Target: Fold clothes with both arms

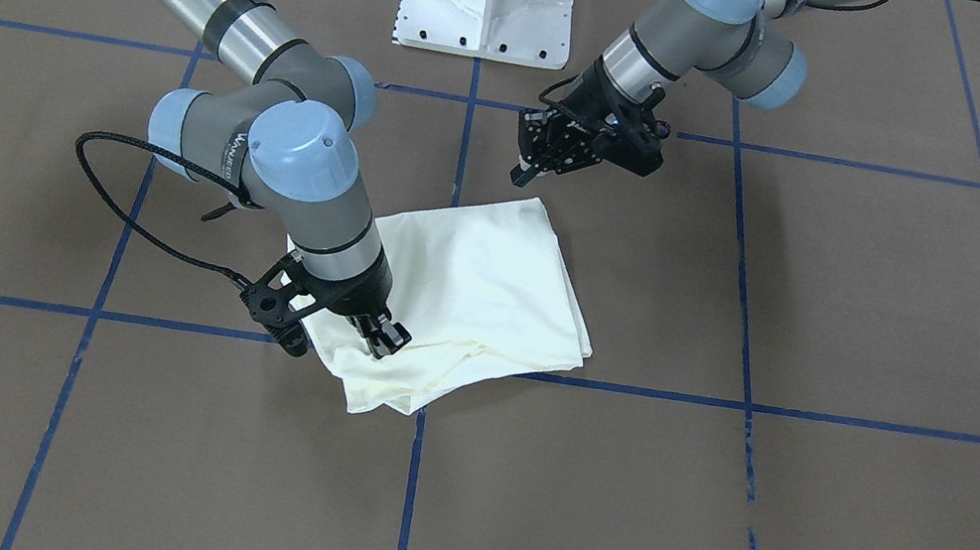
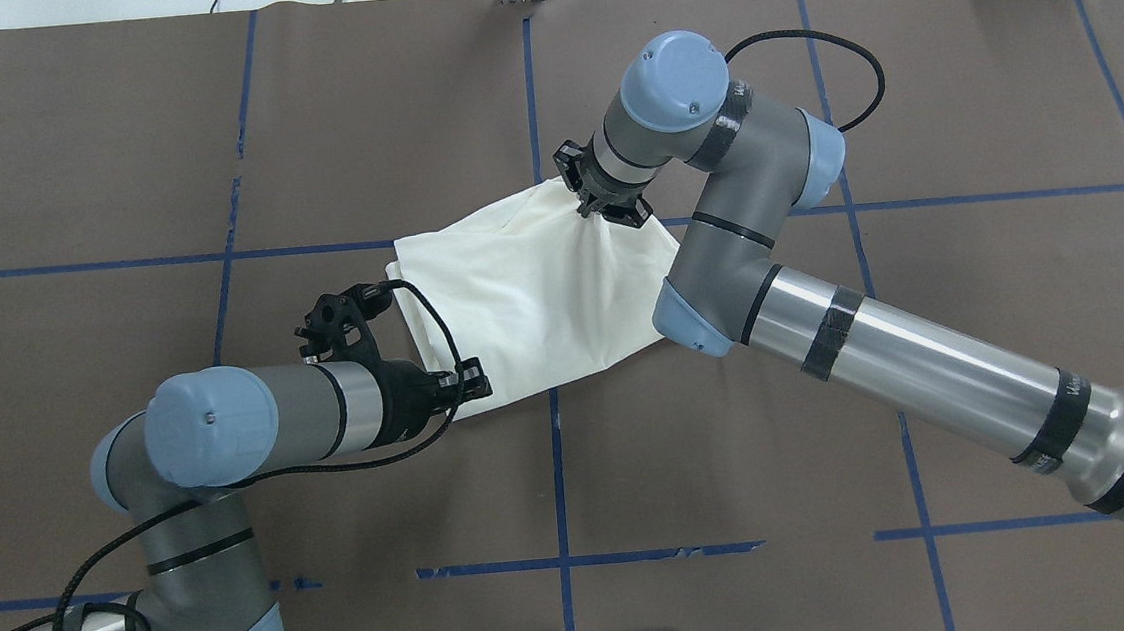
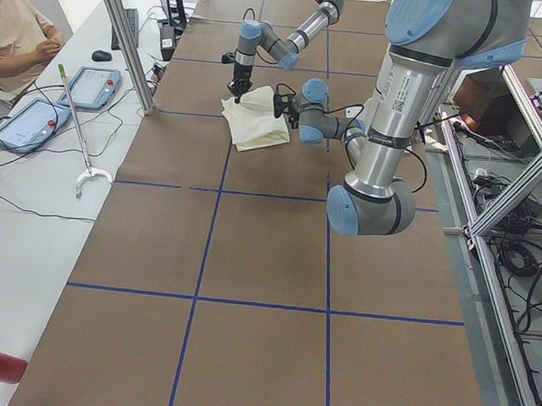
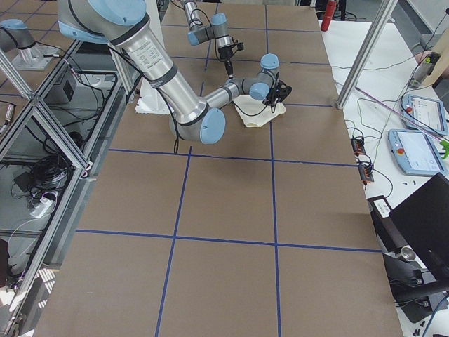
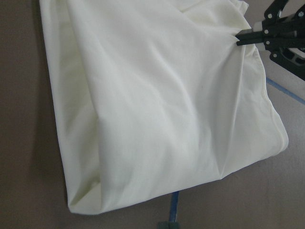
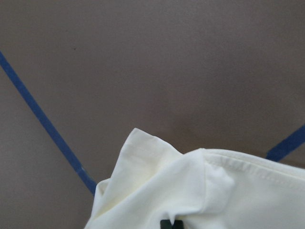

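The brown table (image 2: 127, 390), gridded with blue tape (image 2: 558, 476), carries everything. The right arm (image 2: 927, 367) stretches far out, its wrist bent so that it points steeply down. The left arm (image 2: 259, 420) is folded at the elbow, with its last link low and steeply tilted.

The cream shirt (image 2: 540, 287) lies folded, plain side up, spreading out from under the right gripper (image 1: 381, 347), which is clamped on a bunched edge. The left wrist view shows creases fanning from that pinch, and the overhead view hides this under the wrist.

From overhead the left gripper (image 1: 524, 178) seems to touch the shirt. The front-facing view shows it just short of a corner, fingers seemingly together and holding nothing. Only the right wrist view shows a hemmed corner (image 6: 143, 148) flipped up beyond its fingertips.
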